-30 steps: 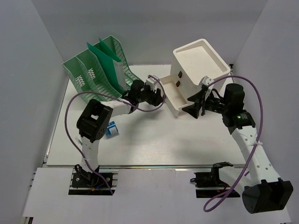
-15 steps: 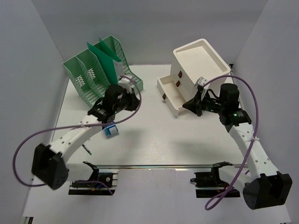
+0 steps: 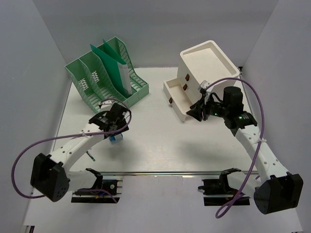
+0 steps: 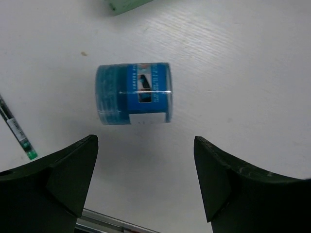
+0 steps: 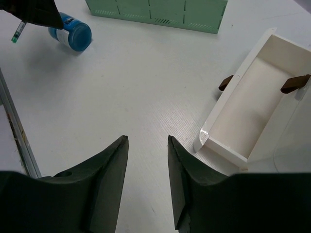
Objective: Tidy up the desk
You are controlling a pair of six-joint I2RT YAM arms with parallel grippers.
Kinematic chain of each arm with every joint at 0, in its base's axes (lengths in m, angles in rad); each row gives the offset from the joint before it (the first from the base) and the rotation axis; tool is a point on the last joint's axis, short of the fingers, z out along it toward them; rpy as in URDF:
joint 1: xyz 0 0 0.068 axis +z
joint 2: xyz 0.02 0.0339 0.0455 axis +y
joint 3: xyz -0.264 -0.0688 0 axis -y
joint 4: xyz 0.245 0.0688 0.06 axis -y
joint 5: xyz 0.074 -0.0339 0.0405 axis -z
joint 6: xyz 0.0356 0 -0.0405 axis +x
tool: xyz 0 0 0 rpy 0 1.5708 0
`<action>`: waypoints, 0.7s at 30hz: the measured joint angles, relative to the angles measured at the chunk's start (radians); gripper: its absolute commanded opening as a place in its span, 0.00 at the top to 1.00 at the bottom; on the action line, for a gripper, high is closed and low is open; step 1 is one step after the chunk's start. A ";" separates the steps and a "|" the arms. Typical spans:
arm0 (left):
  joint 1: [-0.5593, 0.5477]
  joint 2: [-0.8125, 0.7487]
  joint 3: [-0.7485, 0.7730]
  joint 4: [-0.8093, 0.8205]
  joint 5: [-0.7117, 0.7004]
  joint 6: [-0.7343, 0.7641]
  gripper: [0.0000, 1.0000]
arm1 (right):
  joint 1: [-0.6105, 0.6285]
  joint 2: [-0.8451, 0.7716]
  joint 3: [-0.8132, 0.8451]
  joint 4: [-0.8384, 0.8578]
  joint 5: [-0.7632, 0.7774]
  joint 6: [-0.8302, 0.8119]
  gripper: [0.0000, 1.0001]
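Desk (image 3: 160, 150): white flat tabletop with a metal rail along its near edge. The middle is bare and loose items lie on the left half.
Loose item: blue cylindrical tub (image 4: 133, 93) on its side on the desk, with a white label band. A green-capped pen (image 4: 17, 131) lies near it.
Left gripper (image 4: 145, 141): jaws wide and empty, hovering above the tub. The tub sits just ahead of the fingertips, not between them.
Axis: the tub's long axis runs finger to finger, so closing would probably meet its flat ends.
Right gripper (image 5: 146, 138): narrow gap, nothing held. It is beside the open drawer (image 5: 248, 111) of the white drawer box (image 3: 209, 60), well apart from the tub.
Nearer arm: left.
Back left: green file rack (image 3: 104, 73), upright.
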 measured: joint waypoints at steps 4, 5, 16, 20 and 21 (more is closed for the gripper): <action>0.006 0.111 -0.015 -0.033 -0.060 -0.060 0.05 | 0.000 0.005 0.000 0.000 0.013 -0.001 0.56; 0.008 0.132 -0.018 -0.037 -0.069 -0.069 0.03 | 0.000 0.006 0.000 0.000 0.016 -0.002 0.55; 0.053 0.251 -0.021 0.054 -0.105 -0.084 0.02 | 0.000 0.010 0.000 0.000 0.034 -0.003 0.55; 0.078 0.292 -0.038 0.106 -0.110 -0.078 0.02 | 0.000 0.010 0.000 0.000 0.037 -0.006 0.55; 0.083 0.288 -0.047 0.120 -0.109 -0.077 0.02 | 0.000 0.010 0.000 0.000 0.037 -0.006 0.55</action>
